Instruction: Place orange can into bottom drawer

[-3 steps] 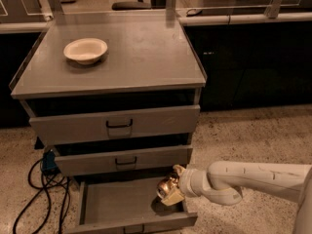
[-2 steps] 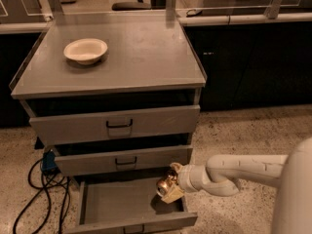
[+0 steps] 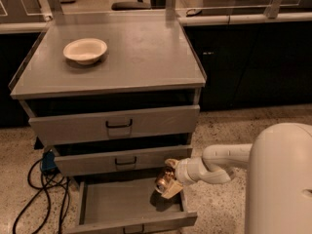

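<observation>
Gripper (image 3: 170,180) over right side of open bottom drawer (image 3: 122,204). Fingers clamped on the tilted orange can (image 3: 164,178), apparently clear of the drawer floor. Versus a second ago: can barely shifted, arm (image 3: 229,162) swung closer at drawer's right. Judged: positioned, release pending.

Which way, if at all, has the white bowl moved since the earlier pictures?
No. The white bowl sits in the same spot on the cabinet top. The gripper holds the orange can over the open bottom drawer.
</observation>
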You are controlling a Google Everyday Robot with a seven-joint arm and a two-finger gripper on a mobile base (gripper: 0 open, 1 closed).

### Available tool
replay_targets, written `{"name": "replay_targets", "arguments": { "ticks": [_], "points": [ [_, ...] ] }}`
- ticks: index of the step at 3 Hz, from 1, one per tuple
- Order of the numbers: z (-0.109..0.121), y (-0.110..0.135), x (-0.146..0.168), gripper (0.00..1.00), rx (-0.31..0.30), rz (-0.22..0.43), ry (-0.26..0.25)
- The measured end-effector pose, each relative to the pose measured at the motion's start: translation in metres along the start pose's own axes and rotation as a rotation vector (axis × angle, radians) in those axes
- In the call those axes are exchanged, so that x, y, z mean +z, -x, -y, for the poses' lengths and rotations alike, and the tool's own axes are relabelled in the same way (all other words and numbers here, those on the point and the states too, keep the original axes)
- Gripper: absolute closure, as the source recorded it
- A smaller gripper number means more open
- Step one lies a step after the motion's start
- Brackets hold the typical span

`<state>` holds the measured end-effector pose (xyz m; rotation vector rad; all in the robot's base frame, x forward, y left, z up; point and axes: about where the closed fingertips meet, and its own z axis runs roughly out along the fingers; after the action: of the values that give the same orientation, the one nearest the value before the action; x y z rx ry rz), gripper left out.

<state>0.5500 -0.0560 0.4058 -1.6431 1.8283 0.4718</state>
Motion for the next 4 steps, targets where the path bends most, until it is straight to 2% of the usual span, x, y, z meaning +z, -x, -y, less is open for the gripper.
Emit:
{"name": "replay_targets", "arguments": {
  "ticks": [1,2,3,4],
  "points": [
    [0.000,-0.022,0.026,1.00,0.032,-0.015,-0.003],
    [-0.009,-0.054,0.079,1.00,0.068,-0.042,0.039],
    [-0.009,-0.055,0.079,1.00,0.068,-0.041,0.040],
    [-0.009,-0.060,0.098,1.00,0.060,-0.012,0.074]
  ]
}}
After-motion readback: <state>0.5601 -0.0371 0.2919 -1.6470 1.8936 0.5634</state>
